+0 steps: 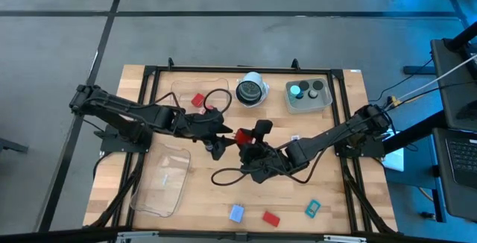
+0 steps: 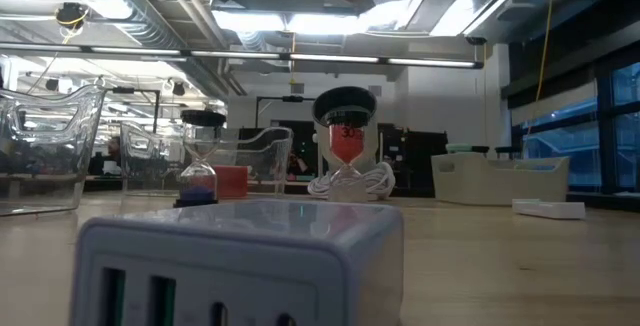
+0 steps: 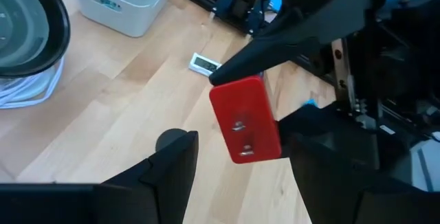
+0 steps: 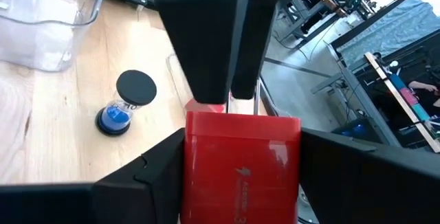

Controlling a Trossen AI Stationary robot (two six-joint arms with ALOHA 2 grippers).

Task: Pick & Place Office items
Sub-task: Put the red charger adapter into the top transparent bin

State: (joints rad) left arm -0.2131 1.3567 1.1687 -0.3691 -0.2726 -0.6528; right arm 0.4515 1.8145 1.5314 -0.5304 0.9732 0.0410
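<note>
Red block (image 4: 242, 165) gripped by right tool (image 4: 240, 176); left tool (image 3: 237, 172) open, block's base hidden.

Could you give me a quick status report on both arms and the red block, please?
Right end effector shut on red block, mid-table. Left end effector open, facing the block, apart from it. Blue sand timer on the table beneath; nothing blocking.

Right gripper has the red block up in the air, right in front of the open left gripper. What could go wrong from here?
1. The right gripper alone grips the red block. If it lets go before the open left gripper closes, the block likely drops to the table.
2. The two grippers sit very close, so their fingers could collide.
3. The blue-sand hourglass stands on the table nearby. A falling block or a dipping arm might tip it.
</note>
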